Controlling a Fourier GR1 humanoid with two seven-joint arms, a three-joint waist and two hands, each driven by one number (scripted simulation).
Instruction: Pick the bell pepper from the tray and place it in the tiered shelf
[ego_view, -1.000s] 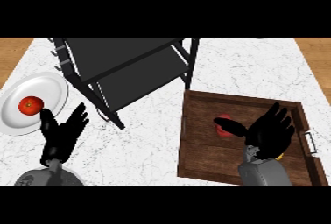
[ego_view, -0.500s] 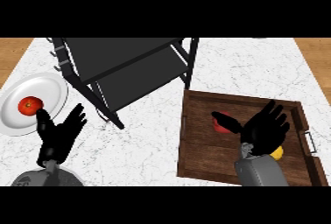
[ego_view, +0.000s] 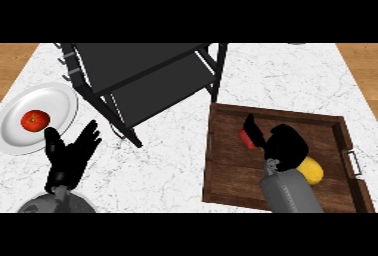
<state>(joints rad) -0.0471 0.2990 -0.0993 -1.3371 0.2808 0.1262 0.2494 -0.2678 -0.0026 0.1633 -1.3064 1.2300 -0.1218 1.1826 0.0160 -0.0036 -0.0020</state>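
my right hand (ego_view: 284, 142) curls down over the red bell pepper (ego_view: 248, 138) in the tray (ego_view: 221, 170), mostly hiding it, so my fingers could nudge it away or catch the yellow item (ego_view: 312, 171) just beside.

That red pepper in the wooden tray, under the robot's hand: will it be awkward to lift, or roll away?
The bell pepper looks rounded and glossy, so it may slip or roll if nudged. The tray's raised rim would probably stop it. The right hand covers most of it, so its exact shape is hard to judge. It probably keeps its shape when gripped.
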